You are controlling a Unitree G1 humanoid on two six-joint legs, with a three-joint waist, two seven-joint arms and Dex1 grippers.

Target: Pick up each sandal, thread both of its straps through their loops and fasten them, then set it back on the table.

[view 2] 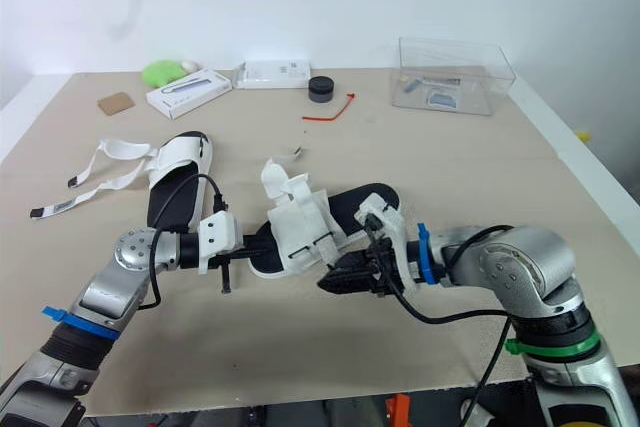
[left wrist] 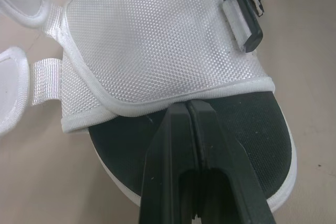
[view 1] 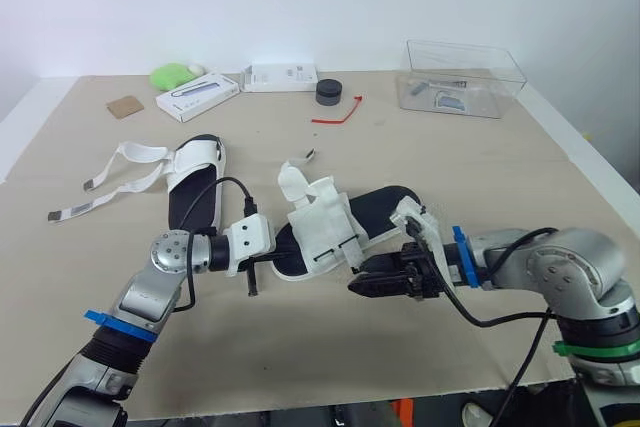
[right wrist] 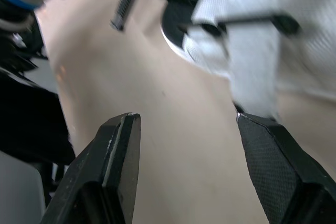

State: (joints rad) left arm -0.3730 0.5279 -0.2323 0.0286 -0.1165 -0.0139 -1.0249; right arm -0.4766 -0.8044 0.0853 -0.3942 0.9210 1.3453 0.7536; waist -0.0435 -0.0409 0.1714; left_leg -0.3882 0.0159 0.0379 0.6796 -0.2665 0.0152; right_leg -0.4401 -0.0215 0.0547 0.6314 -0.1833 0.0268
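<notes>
The right gripper is being held with its two black fingers spread wide, and nothing is being gripped between them. The left gripper is being pressed shut. Its tips are being rested on the dark footbed, just under the edge of the white mesh upper, and nothing can be seen caught between them.

Just ahead of one right fingertip, a white webbing strap is being let hang from a black plastic loop, so the right arm is judged the nearer one for threading.

The black-soled sandal with the white mesh upper is being propped between the two grippers on the beige table. Its long axis is being run from the left gripper away toward the robot's right. The second sandal is being left flat on the table farther to the left, with its straps trailing loose.
</notes>
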